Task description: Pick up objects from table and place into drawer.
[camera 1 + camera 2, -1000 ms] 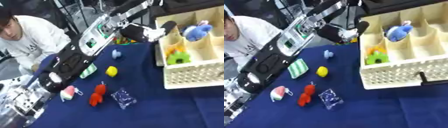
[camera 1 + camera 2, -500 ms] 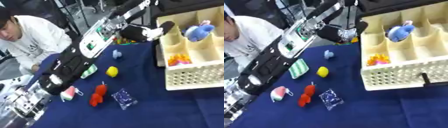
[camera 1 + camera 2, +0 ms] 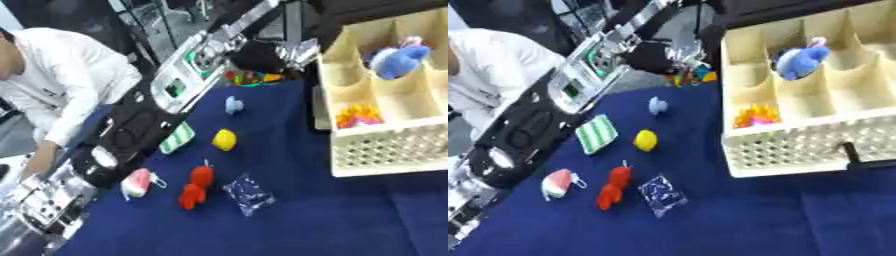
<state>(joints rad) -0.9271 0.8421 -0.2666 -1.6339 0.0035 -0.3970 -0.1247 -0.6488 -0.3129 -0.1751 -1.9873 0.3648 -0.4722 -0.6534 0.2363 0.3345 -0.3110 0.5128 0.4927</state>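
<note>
Already the drawer [image 3: 798,150] holds a blue plush [image 3: 798,62] and an orange toy [image 3: 754,116] in separate compartments. Reaching to the counter's [image 3: 350,220] far edge, the left robot hand [image 3: 258,57] hovers over colourful pieces [image 3: 249,77], though its finger state is unclear. A yellow ball [image 3: 224,140] and red toy [image 3: 196,185] wait.

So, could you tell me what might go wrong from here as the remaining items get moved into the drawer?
1. The left arm stretches over the table's left side, beside the striped item; drawing it back might sweep that item or the pink one.
2. The clear packet lies flat and could be hard to pinch.
3. The left hand hangs near colourful things at the far edge, close to the drawer corner; it might bump it.
</note>
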